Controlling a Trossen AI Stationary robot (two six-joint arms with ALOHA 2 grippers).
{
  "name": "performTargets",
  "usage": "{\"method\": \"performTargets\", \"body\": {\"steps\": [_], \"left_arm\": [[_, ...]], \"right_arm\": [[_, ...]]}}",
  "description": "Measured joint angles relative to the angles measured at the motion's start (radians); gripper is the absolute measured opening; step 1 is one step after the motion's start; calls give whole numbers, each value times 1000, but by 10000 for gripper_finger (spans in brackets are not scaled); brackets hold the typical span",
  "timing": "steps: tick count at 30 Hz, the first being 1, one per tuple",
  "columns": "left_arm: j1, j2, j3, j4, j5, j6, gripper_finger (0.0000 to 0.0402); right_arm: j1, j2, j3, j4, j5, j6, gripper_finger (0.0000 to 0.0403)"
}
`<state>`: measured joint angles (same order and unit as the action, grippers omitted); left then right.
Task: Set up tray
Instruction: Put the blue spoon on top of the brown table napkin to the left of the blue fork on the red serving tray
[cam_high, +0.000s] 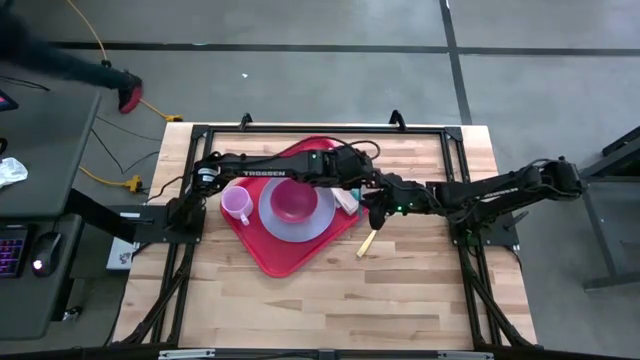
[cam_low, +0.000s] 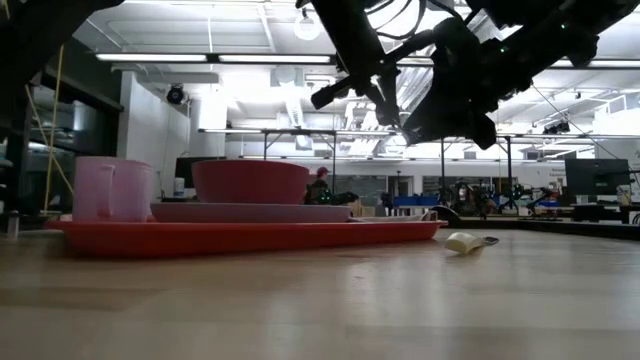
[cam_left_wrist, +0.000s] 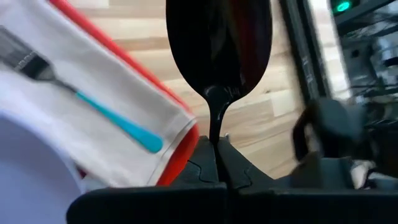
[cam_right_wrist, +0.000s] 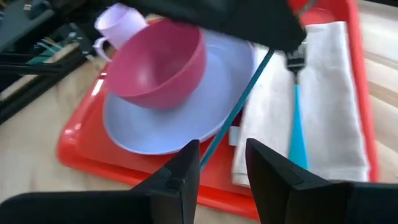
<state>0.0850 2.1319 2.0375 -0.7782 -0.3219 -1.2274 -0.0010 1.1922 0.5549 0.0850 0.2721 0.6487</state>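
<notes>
Where tray (cam_high: 268, 255) is lying: on wood table (cam_high: 420, 300), a bit toward 9 o'clock of centre in high view, flat, rim up.
Tray long axis: running approx 8 o'clock to 2 o'clock, so tray is sitting skewed to table edges w/ one corner pointing at 12 and one at 6.
Tray load: lavender plate (cam_high: 300, 232) is resting mid-tray and carrying pink bowl (cam_high: 292, 200); lavender cup (cam_high: 237, 205) is standing at plate's 9 o'clock; white napkin (cam_right_wrist: 329, 93) is lying along tray's 3 o'clock side w/ teal-handled fork (cam_right_wrist: 297, 118) on top.
L gripper (cam_left_wrist: 217, 163): hanging above tray's 3 o'clock side, over napkin edge; fingers are pinching tight on thin stem of dark spoon (cam_left_wrist: 217, 43), bowl end sticking out fwd.
R gripper (cam_right_wrist: 222, 155): hovering off the table, just outside tray's 3 o'clock corner, fingers standing apart and clamping nothing; thin teal rod (cam_right_wrist: 236, 106) is showing in the gap, leaning at one finger.
Tray vs grippers: tray is spreading under L gripper and out toward its 9 o'clock; for R gripper whole tray is lying at 9 o'clock, near edge just beside.
Grippers vs each other: hanging close together, R at L's 6 o'clock.
Off-tray item: small cream piece (cam_high: 367, 243) is lying on bare wood at tray's 4 o'clock, near R gripper, apart from rim.
</notes>
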Motion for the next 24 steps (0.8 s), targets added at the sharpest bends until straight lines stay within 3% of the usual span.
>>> {"method": "performTargets", "body": {"steps": [11, 24], "left_arm": [[39, 0, 1, 62, 6, 34, 10], [42, 0, -1, 82, 17, 48, 10]], "right_arm": [[-47, -8, 0, -56, 38, 26, 135], [-107, -7, 0, -62, 0, 24, 128]]}}
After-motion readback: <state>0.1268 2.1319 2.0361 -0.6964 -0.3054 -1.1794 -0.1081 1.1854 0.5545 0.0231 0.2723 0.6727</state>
